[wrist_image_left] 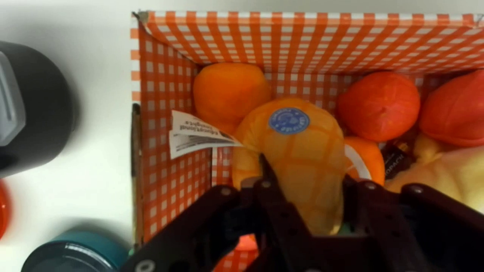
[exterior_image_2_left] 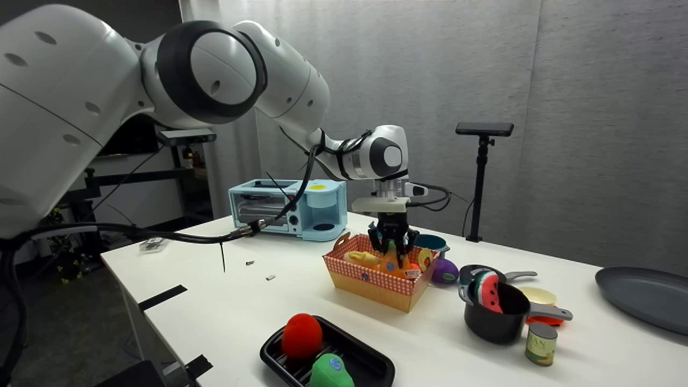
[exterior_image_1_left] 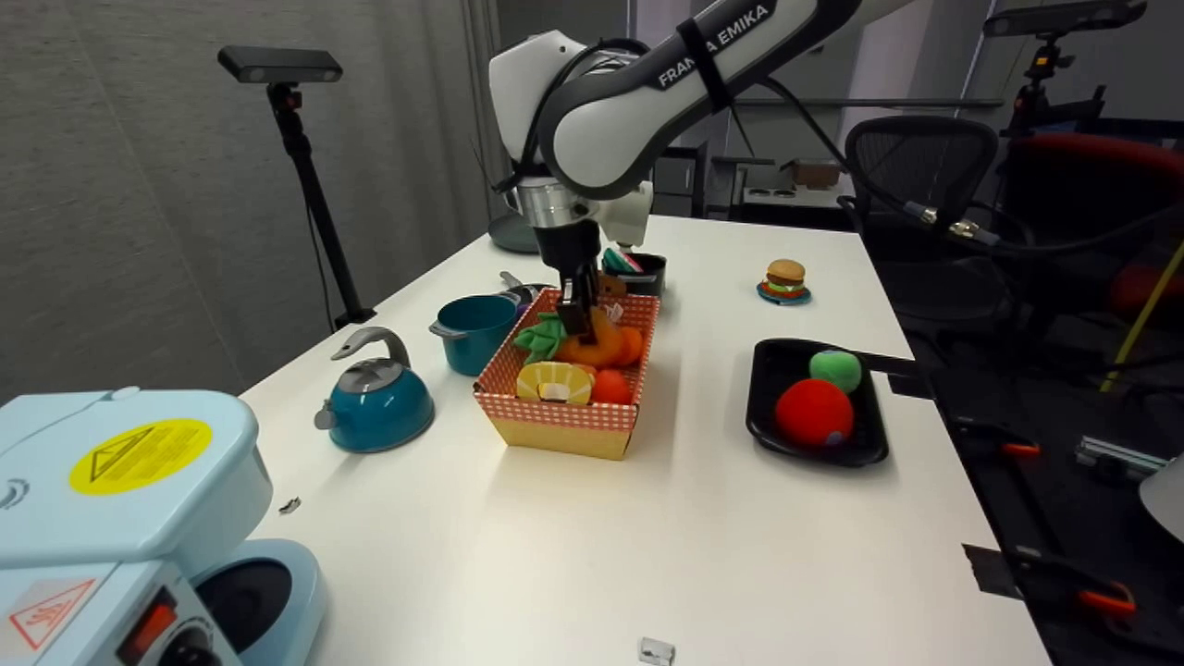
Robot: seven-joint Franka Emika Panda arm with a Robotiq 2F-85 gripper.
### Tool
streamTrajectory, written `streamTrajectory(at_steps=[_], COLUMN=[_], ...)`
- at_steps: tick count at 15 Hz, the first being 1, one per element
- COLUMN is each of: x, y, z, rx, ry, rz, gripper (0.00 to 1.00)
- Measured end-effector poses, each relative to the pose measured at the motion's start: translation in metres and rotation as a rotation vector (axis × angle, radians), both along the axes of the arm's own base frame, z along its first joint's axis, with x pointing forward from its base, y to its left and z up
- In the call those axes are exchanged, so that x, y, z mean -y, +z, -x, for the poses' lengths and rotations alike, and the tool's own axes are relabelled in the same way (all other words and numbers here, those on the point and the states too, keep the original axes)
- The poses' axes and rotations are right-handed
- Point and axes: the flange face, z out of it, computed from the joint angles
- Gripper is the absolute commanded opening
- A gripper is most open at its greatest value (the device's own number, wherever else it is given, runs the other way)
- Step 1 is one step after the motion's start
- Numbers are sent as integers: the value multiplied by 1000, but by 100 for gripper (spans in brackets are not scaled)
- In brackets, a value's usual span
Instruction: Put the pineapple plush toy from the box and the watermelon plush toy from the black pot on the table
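Note:
The pineapple plush toy [wrist_image_left: 310, 139], orange-yellow with a lattice print and blue sticker, is inside the red-and-white checked box [wrist_image_left: 298, 28]. It shows in both exterior views [exterior_image_1_left: 606, 347] [exterior_image_2_left: 391, 264]. My gripper [wrist_image_left: 302, 166] points down into the box [exterior_image_1_left: 569, 412] [exterior_image_2_left: 371, 280], its fingers pressed against both sides of the toy; the gripper also shows in both exterior views [exterior_image_1_left: 583, 328] [exterior_image_2_left: 394, 258]. The watermelon plush toy [exterior_image_2_left: 489, 293], a red slice with green rind, leans upright in the black pot [exterior_image_2_left: 486, 325] on the white table [exterior_image_2_left: 226, 301].
Other plush food, such as an orange toy [wrist_image_left: 230, 90] and a red toy [wrist_image_left: 378, 105], surrounds the pineapple. A black tray [exterior_image_1_left: 766, 435] holds a red toy and a green toy. A teal kettle [exterior_image_1_left: 379, 407], a teal saucepan [exterior_image_1_left: 476, 324] and a can [exterior_image_2_left: 540, 346] stand nearby.

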Motion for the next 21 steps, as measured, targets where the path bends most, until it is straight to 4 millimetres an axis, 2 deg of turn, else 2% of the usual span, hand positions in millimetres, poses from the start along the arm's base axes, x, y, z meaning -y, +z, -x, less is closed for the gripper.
streamTrajectory(at_steps=[2,6,9,12,16,21], x=[2,6,7,12,35,84], y=[12,51,78,97,105,87], z=[0,14,37,67,108,144], rx=[18,68,99,111,98,49], ry=[-3,-5,-6,-24,-101,-238], rz=[-1,-6,-12,-17,-16,-7], gripper=[4,6,6,6,6,6])
